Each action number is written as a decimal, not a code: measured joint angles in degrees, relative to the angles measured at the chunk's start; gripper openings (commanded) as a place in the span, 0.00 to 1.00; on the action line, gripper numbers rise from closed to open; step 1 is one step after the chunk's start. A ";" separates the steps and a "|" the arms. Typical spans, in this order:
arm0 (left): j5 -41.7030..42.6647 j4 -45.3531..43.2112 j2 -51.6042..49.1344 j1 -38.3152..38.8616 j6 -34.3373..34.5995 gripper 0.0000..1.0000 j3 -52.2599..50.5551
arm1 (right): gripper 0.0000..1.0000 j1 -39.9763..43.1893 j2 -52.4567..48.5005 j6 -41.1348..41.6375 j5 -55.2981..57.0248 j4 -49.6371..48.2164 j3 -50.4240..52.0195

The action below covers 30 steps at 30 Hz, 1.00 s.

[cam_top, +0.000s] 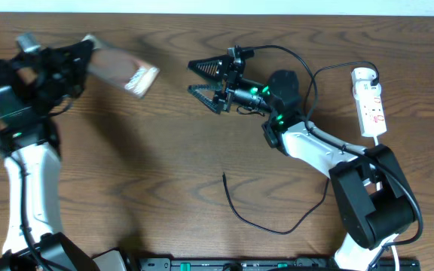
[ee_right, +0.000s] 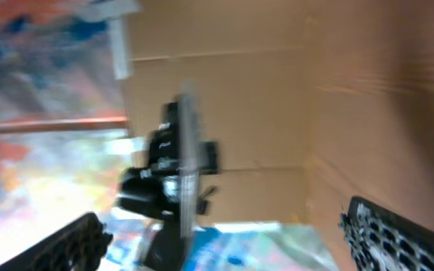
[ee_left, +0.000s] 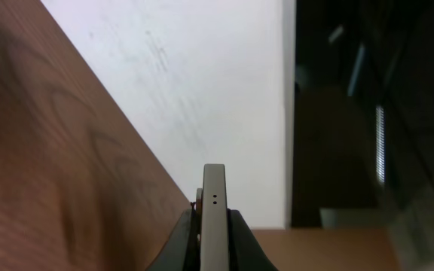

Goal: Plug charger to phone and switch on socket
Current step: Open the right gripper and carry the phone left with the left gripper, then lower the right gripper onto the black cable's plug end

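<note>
Site type: indoor robotics lab, bench set-up.
Work surface: dark wood-grain table.
Rig: left arm and right arm, based at the table's near edge, cabled; green status lights on the right arm.
Power: white socket with red switch markings, lying on the table.
Backdrop: plain white wall beyond the table's far edge.
Surroundings: brown cardboard panels, blurred, in the right wrist view.

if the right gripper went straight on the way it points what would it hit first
Most likely the phone, held by the left gripper. The open right gripper points left at its free end, and its wrist view shows the phone edge-on ahead. Relative height is unclear, so it could miss.
</note>
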<state>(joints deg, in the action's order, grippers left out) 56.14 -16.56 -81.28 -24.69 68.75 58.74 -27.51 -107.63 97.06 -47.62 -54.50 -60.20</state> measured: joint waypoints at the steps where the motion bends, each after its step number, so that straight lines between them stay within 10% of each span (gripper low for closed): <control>1: 2.08 -0.22 0.00 -1.25 -0.02 0.07 0.00 | 0.99 0.37 0.02 -3.45 -0.85 6.14 -0.39; 16: 30.99 -6.95 -0.09 -6.01 -4.02 0.07 -0.02 | 0.99 -0.39 -0.17 -52.63 17.68 99.27 -27.91; 30: 32.39 -7.52 -0.09 -6.01 -8.26 0.07 -0.02 | 0.99 -12.20 -4.35 -62.14 33.59 114.51 -27.96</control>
<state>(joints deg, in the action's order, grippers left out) 88.53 -24.08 -81.36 -30.70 60.49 58.72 -39.70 -111.98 34.92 -14.02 60.01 -88.16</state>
